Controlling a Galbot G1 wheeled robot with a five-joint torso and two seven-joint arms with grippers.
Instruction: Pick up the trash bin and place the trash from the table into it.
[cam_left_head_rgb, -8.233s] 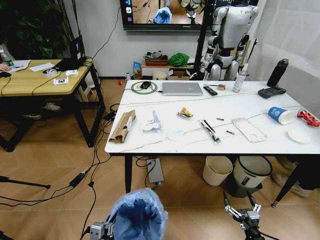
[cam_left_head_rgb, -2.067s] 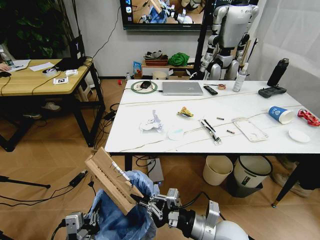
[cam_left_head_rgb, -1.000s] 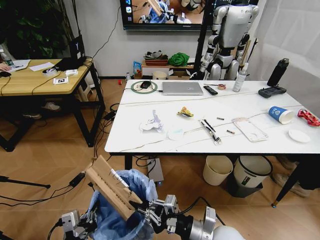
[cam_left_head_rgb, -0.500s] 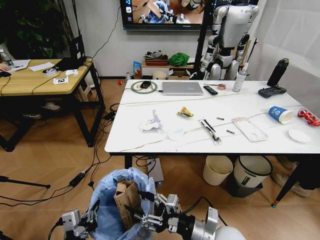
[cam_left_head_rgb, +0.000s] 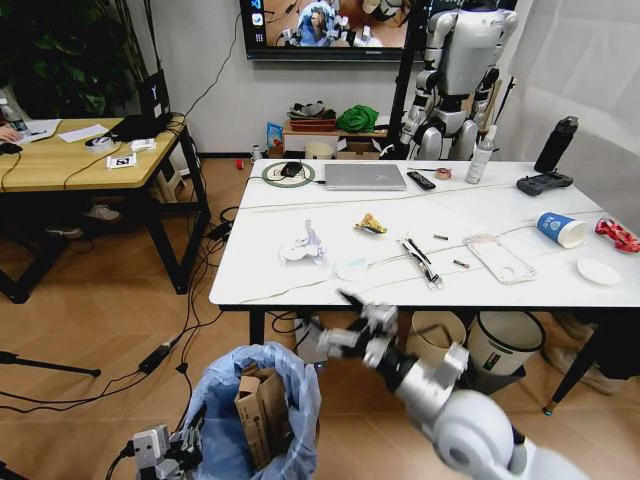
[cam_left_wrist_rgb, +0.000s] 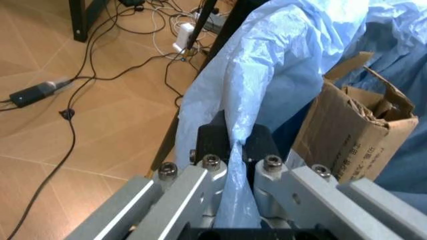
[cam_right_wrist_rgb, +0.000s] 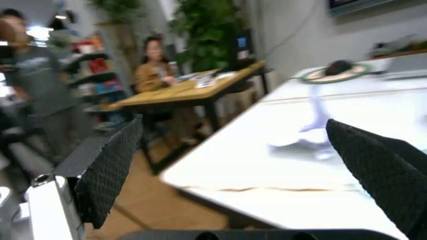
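Reaching for the next trash: the right end effector (cam_left_head_rgb: 352, 325), jaws spread and empty, should be aligned over the black chopsticks on the tabletop (cam_left_head_rgb: 520, 290), well ahead of it. The trash bin (cam_left_head_rgb: 262, 415) is clamped at its bag rim by the left end effector (cam_left_wrist_rgb: 235, 150), cardboard piece (cam_left_head_rgb: 260, 412) inside.

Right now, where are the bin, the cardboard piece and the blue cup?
bin (cam_left_head_rgb: 215, 400): head view, on the blue bag at its left side.
cardboard (cam_left_head_rgb: 262, 418): head view, on its brown face, standing inside the bin.
cup (cam_left_head_rgb: 554, 228): head view, on its blue side, lying on the table.
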